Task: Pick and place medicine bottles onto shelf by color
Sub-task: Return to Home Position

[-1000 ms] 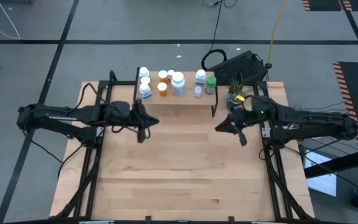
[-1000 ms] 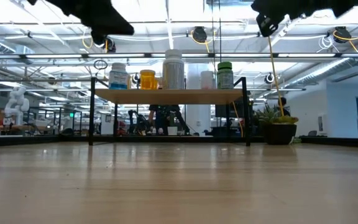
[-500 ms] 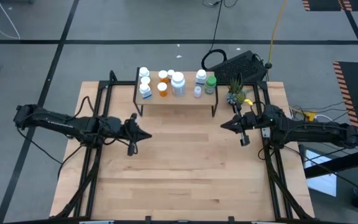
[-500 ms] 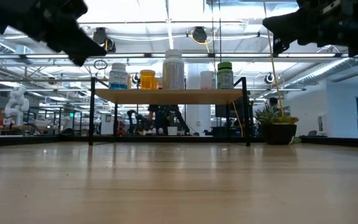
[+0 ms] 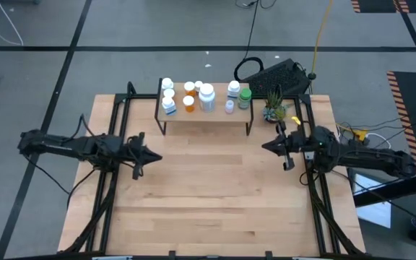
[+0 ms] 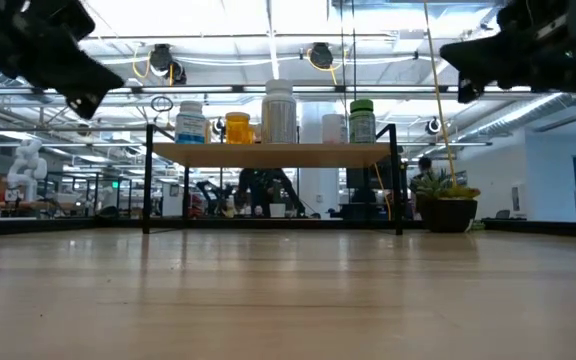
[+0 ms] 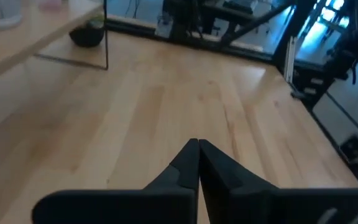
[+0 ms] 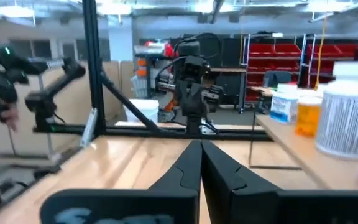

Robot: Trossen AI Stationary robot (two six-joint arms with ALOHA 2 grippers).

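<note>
The left hand [image 5: 150, 155] and right hand [image 5: 269, 146] are held over the tabletop [image 5: 208, 195], each empty, fingers pressed together. The bottles [image 5: 206, 96] are seen upright on the shelf [image 5: 208, 118], beyond and between both hands, well apart from either.

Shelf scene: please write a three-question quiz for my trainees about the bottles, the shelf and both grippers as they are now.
1. True or false: the left gripper holds a pill bottle.
2. The green-capped bottle stands on the shelf at: A) the end nearest the potted plant; B) the opposite end; C) the middle.
3. Fill in: the right gripper is ____ (open or shut).
Key: 1 false, it is shut and empty; 2 A; 3 shut.
</note>
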